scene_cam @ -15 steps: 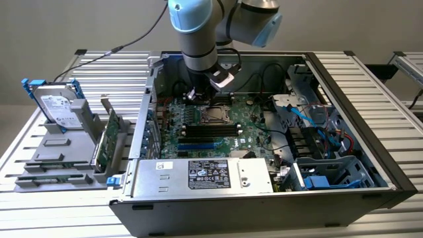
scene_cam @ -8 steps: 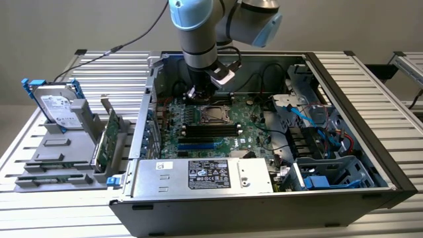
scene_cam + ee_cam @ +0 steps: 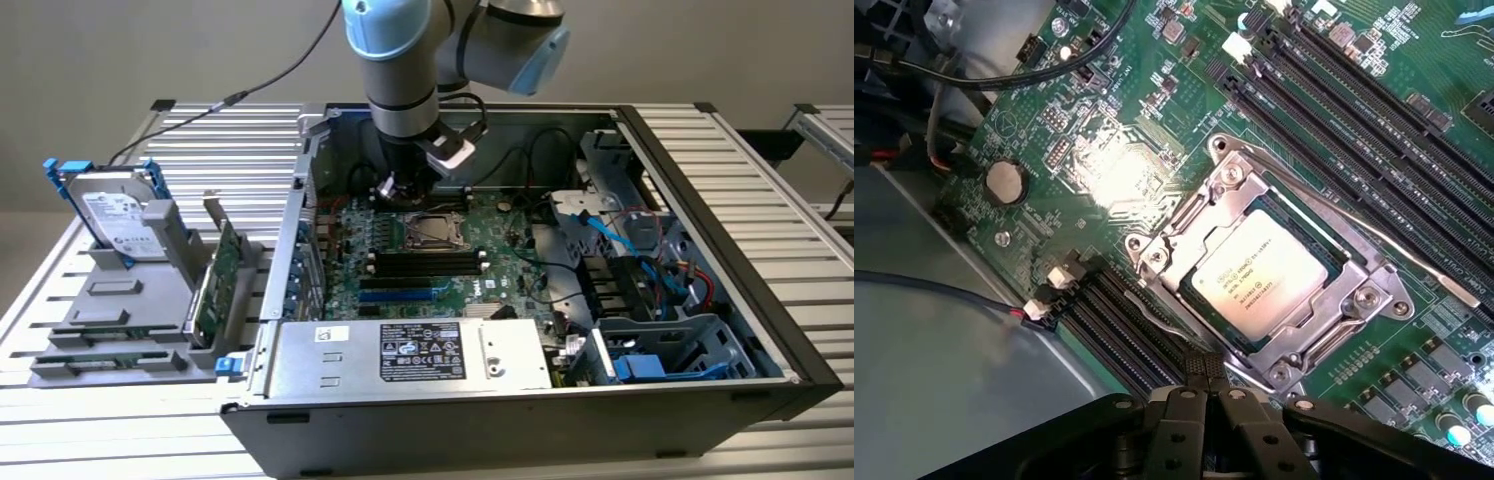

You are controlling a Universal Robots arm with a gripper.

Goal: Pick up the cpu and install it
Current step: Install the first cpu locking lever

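The cpu [image 3: 1259,273] sits in the socket [image 3: 430,229] on the motherboard [image 3: 507,285] inside the computer case [image 3: 747,330]. The end effector [image 3: 390,190] hangs just beside the socket. To the exterior view's left, a hard drive [image 3: 114,218] stands in a holder [image 3: 114,300] on the counter [image 3: 787,250].

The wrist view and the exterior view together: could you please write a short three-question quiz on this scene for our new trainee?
1. True or false: the cpu lies in its socket on the motherboard.
2. Multiple choice: the gripper is (A) shut on the cpu, (B) shut and empty, above the board beside the socket, (C) wide open.
3. In the exterior view, on which side of the computer case does the hard drive stand in the grey rack?

Key
1. True; the metal frame sits around it.
2. B
3. The exterior view's left, outside the case.
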